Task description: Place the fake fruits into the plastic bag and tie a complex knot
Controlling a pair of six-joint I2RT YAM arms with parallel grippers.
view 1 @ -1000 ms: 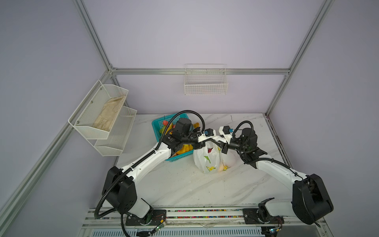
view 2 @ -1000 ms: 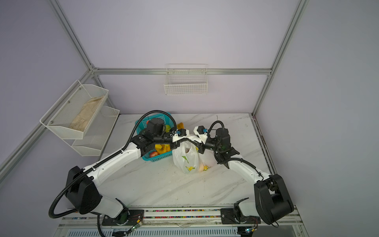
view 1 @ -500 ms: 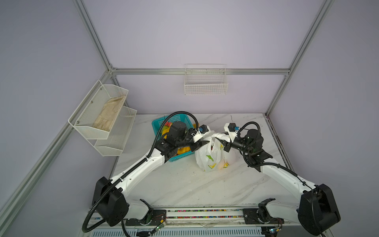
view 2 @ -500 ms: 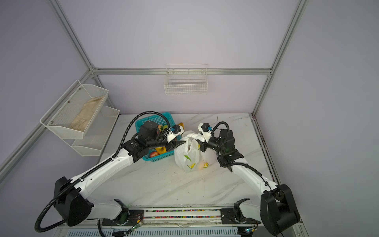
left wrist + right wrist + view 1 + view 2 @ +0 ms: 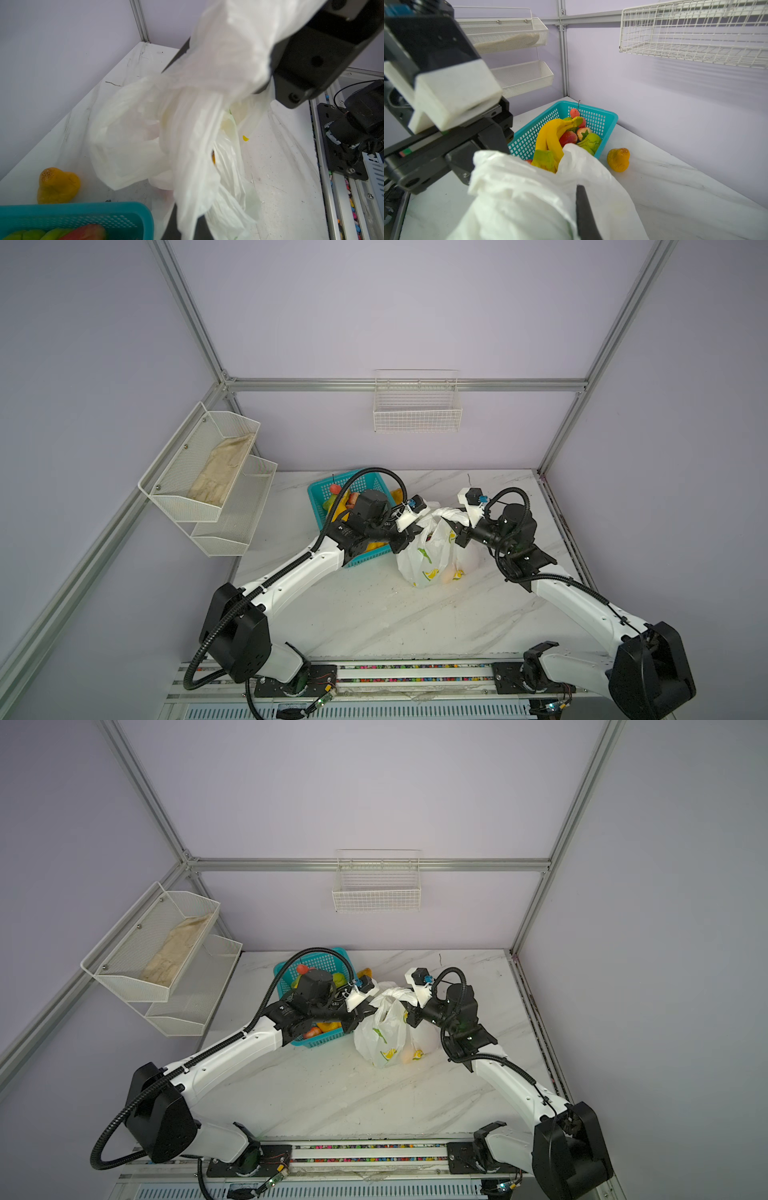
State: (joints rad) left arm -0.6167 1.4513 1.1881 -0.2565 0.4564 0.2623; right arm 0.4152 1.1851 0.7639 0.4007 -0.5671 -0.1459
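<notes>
Left wrist view: your left gripper (image 5: 186, 228), reopened then re-clenched, now pinches plastic bag (image 5: 197, 145) handle; right gripper (image 5: 462, 533) clamps opposite handle. Bag stands beside teal basket (image 5: 72, 209). Arms pulled apart since: knot (image 5: 448, 513) likely cinching.

We record 1 thin translucent white plastic bag (image 5: 419, 564) standing upright just beside a teal lattice basket (image 5: 525, 139), its white handle strips (image 5: 449, 513) bunched and twisted at the top; whether they form a finished knot we cannot tell. Yellow plastic bananas (image 5: 550, 135), round red fruits (image 5: 568, 138) and a lumpy green fruit (image 5: 590, 141) lie in the basket; 1 yellow-orange fruit (image 5: 618, 159) lies loose just beside it.
</notes>
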